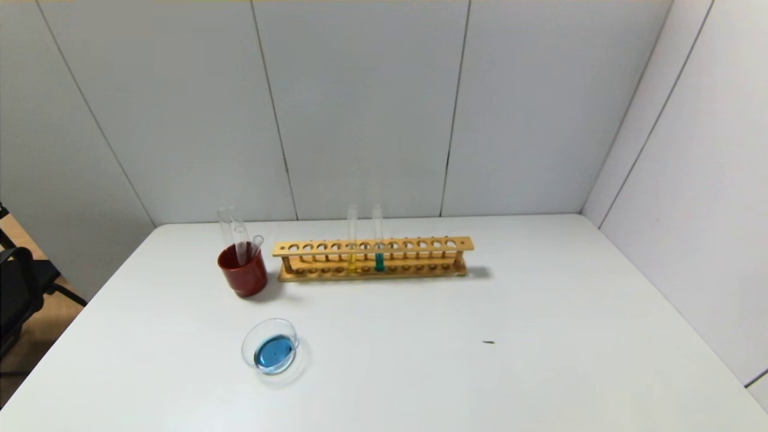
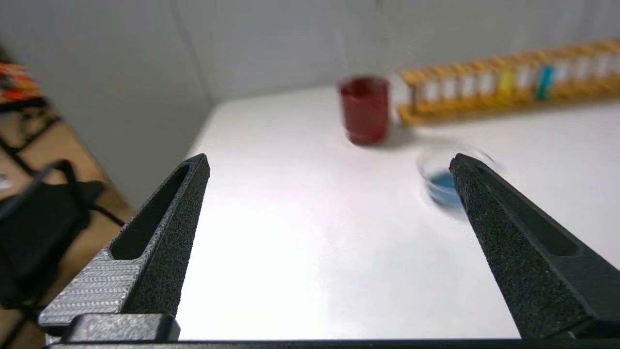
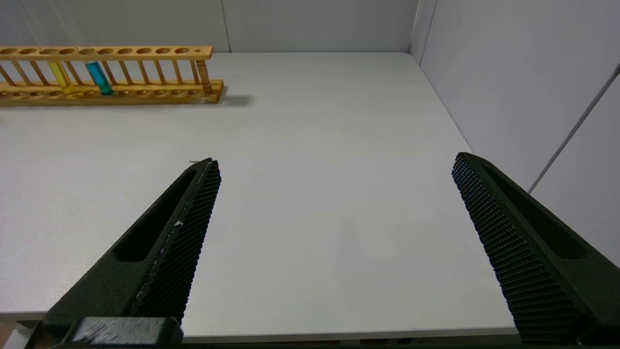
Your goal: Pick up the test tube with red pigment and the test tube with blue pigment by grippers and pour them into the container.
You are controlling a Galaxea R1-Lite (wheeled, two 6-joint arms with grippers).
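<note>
The container [image 1: 264, 327], a shallow clear dish, sits at the front left of the table and holds blue liquid. It also shows in the left wrist view [image 2: 436, 180], just beyond one fingertip. No tube with red or sky-blue liquid shows. A few clear empty tubes [image 1: 240, 240] stand in the dark red cup [image 1: 242, 273]. My left gripper [image 2: 329, 160] is open and empty over the table's left part. My right gripper [image 3: 336, 160] is open and empty over the table's right front edge. Neither gripper shows in the head view.
A wooden rack [image 1: 373, 258] stands at the back, right of the red cup, holding a yellow-liquid tube [image 1: 352, 240] and a teal-liquid tube [image 1: 378, 240]. The rack also shows in the right wrist view [image 3: 106, 72]. Walls close the back and right. A black chair [image 1: 18, 294] stands left.
</note>
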